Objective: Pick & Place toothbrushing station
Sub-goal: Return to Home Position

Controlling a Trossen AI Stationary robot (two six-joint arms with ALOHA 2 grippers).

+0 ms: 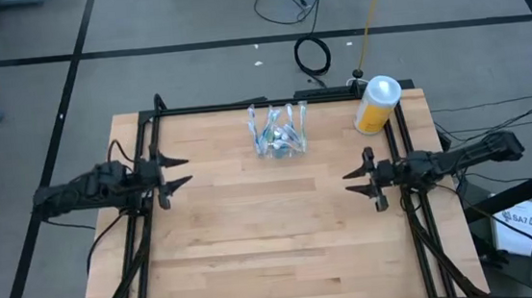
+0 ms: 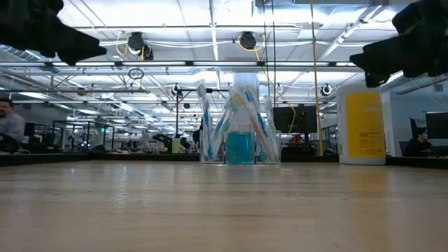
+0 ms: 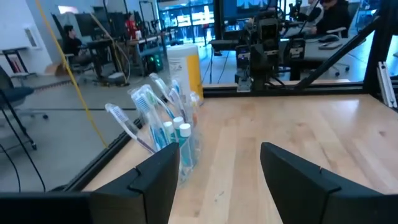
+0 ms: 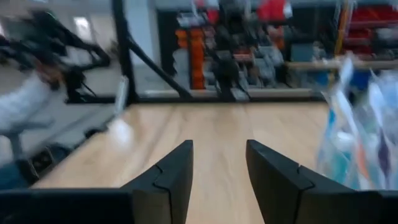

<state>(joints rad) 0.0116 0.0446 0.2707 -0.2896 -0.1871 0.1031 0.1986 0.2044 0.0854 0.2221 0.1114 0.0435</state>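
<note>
A small clear cup (image 1: pixel 278 144) stands upright on its base at the table's far middle, with several white, blue and clear toothbrushes (image 3: pixel 144 115) and teal toothpaste tubes (image 2: pixel 239 148) standing in it. My left gripper (image 1: pixel 179 172) hangs open at the table's left edge, pointing level toward the right. At the right edge my right gripper (image 1: pixel 354 182) hangs open, pointing level toward the left. Both are above the table and far from the cup, with nothing between their fingers.
A yellow bottle (image 1: pixel 375 106) with a white cap stands at the table's far right corner, right of the cup. A black frame rail (image 1: pixel 243 106) runs along the far edge and down both sides. Bare wood (image 1: pixel 274 235) spans the middle and near part.
</note>
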